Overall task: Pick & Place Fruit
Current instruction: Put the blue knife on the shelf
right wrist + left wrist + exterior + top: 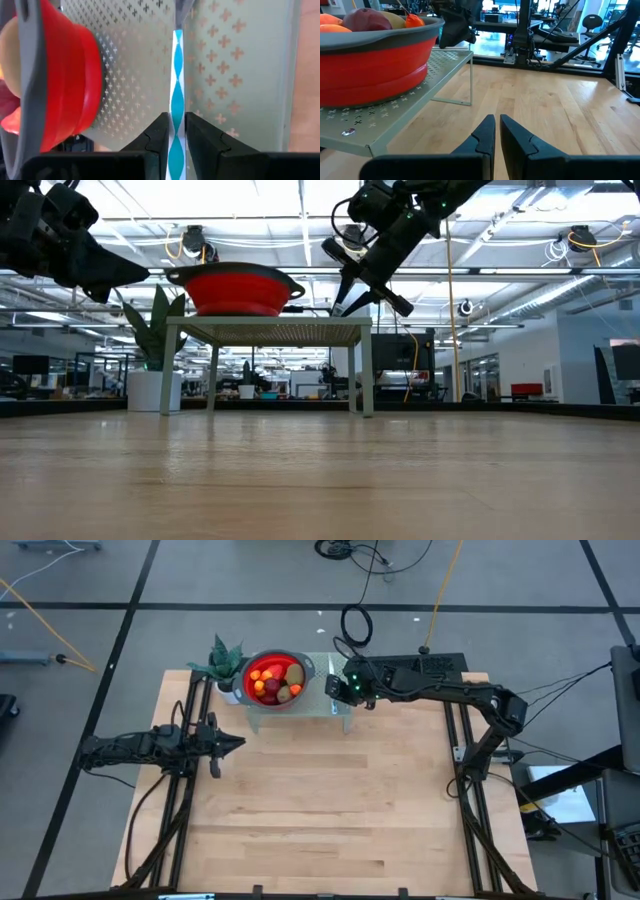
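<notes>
Several toy fruits (272, 680) (367, 20) lie in a red bowl with a grey rim (252, 668) (240, 290). The bowl stands on a small pale green perforated shelf (335, 708) (395, 115) at the table's far side. My right gripper (333, 688) (176, 117) hovers over the shelf just right of the bowl, shut on a slim blue-and-white stick (177, 75). My left gripper (240, 743) (497, 120) waits shut at the table's left, level, holding nothing. My right gripper pinches the blue-and-white stick between its two fingers, partway along its length (177, 102). The stick runs along the fingers and juts out beyond their tips over the shelf. The fingers slant down from the table's right. Whether the stick's far end touches the shelf I cannot tell.
A small potted plant (225, 660) (160, 320) stands just left of the bowl at the shelf's left end. The wooden tabletop (330, 810) stretches toward the near edge. Cables lie on the floor beyond the far edge.
</notes>
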{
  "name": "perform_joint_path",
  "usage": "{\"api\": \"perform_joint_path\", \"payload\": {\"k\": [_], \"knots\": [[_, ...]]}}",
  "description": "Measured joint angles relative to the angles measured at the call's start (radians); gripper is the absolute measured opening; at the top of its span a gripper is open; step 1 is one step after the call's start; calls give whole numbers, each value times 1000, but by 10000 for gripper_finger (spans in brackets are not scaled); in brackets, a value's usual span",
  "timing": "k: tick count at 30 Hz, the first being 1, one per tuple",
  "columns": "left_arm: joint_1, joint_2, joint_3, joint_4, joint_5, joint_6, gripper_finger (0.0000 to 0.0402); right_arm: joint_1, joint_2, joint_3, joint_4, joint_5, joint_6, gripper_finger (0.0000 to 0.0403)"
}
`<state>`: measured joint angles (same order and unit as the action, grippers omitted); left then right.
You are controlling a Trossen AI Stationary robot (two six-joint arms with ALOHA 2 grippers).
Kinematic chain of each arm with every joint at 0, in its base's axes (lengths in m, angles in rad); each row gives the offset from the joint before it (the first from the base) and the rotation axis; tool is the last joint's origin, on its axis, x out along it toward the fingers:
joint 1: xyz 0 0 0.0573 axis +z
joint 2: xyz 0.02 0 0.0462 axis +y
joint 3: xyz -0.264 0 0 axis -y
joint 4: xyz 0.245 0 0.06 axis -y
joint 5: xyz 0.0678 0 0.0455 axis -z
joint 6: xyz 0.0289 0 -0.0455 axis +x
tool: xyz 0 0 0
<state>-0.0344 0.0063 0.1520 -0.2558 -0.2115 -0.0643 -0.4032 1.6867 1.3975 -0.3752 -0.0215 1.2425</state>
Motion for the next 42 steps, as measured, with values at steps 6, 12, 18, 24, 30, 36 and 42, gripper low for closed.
{"api": "perform_joint_path", "payload": {"k": [6,12,18,24,30,36,42], "knots": [[0,0,0,0,0,0,26,12,0,0,5,58,3,57],[0,0,0,0,0,1,26,14,0,-1,5,51,3,53],[0,0,0,1,0,7,26,15,0,-1,4,51,4,60],[0,0,0,1,0,7,26,15,0,-1,4,51,4,61],[0,0,0,26,0,8,26,15,0,-1,4,51,3,61],[0,0,0,29,0,6,26,15,0,-1,3,51,2,61],[0,0,0,28,0,4,26,19,0,-1,3,50,0,62]]}}
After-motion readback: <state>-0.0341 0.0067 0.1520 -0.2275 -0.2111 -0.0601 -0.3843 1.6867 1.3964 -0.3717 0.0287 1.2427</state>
